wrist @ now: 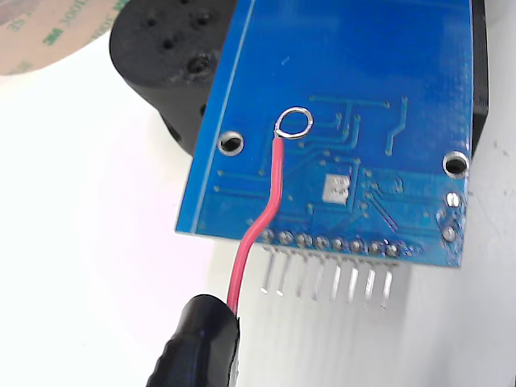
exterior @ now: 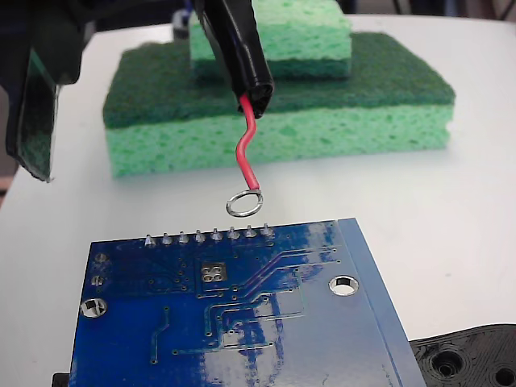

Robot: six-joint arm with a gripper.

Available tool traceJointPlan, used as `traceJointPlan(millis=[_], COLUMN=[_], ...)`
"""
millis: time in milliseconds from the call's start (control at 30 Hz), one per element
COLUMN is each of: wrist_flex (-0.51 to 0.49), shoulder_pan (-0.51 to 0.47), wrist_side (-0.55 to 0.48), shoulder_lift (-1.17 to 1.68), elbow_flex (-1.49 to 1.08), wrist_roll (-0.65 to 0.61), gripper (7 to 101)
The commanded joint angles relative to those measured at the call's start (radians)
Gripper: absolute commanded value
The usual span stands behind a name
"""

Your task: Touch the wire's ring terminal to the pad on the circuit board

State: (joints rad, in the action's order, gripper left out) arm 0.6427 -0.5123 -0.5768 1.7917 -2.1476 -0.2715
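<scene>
My gripper is open, and fixed to one finger is the red wire, which curves down to a small silvery ring terminal. In the fixed view the ring hangs in the air just over the far edge of the blue circuit board, above its row of solder points, touching nothing. From the wrist view the ring terminal appears over the circuit board, up and left of a small square silvery pad. That pad lies farther from the camera than the ring. The black gripper tip shows at the bottom of the wrist view.
Two stacked green sponges stand behind the board. A black plastic part with holes lies beside and partly under the board. A roll of tape sits at the wrist view's top left. A dark arm part hangs at the left.
</scene>
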Motion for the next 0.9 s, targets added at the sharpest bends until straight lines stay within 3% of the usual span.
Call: traceJointPlan(millis=[33, 900], wrist_flex=[0.0, -0.02], shoulder_pan=[-0.008, -0.018], wrist_side=[0.005, -0.012], shoulder_lift=[0.002, -0.04], elbow_flex=[0.006, -0.008], wrist_roll=[-0.002, -0.012], gripper=[100.3, 100.3])
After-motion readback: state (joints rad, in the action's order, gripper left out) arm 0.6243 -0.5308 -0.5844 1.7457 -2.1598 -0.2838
